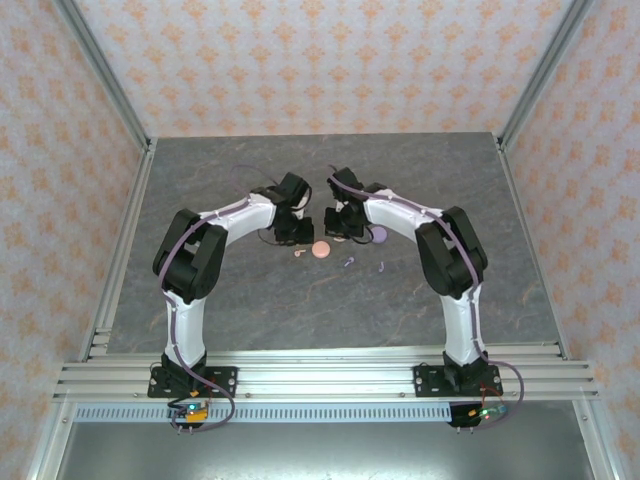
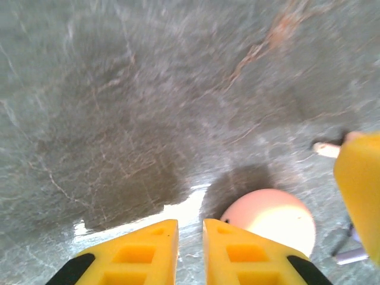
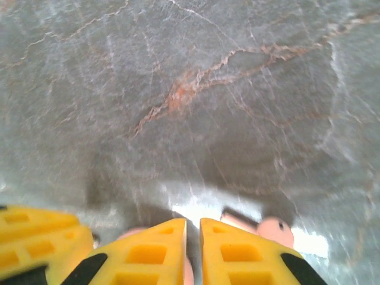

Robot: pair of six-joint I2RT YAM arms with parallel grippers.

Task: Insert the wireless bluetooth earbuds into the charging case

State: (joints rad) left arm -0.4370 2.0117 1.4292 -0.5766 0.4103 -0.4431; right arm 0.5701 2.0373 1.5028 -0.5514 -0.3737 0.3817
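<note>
Over on the left, the left gripper (image 2: 190,240) is held low over the table (image 2: 119,89). Its yellow fingers (image 2: 145,252) are pressed almost together and nothing is pinched between them. The pink case (image 2: 274,221) is seen just ahead of those fingers and to their right, not touched. Whether its lid is up cannot be told. From overhead, a pink earbud (image 1: 300,253) is found loose on the table, just beside the case and just on the near side of the left fingers.

On the right, the right gripper (image 3: 193,240) is likewise clenched on nothing. Another pink earbud (image 3: 274,230) is spotted just right of its fingers. The purple case (image 1: 378,234) sits just outside them, and two purple earbuds (image 1: 349,262) lie nearer the arm bases, all uncased.

The step in hand is judged to be the first pickup. The fingers should be parted before any descent, since a shut pair would only knock so small a piece away. The bud is best taken across its stem, squarely. The case should be steadied by the other gripper, or it may be pushed along the smooth table.

As for pose, the left arm is reached forward and bent inward, wrist turned down. The right arm is mirrored, so the two grippers are brought near each other, yet apart.
</note>
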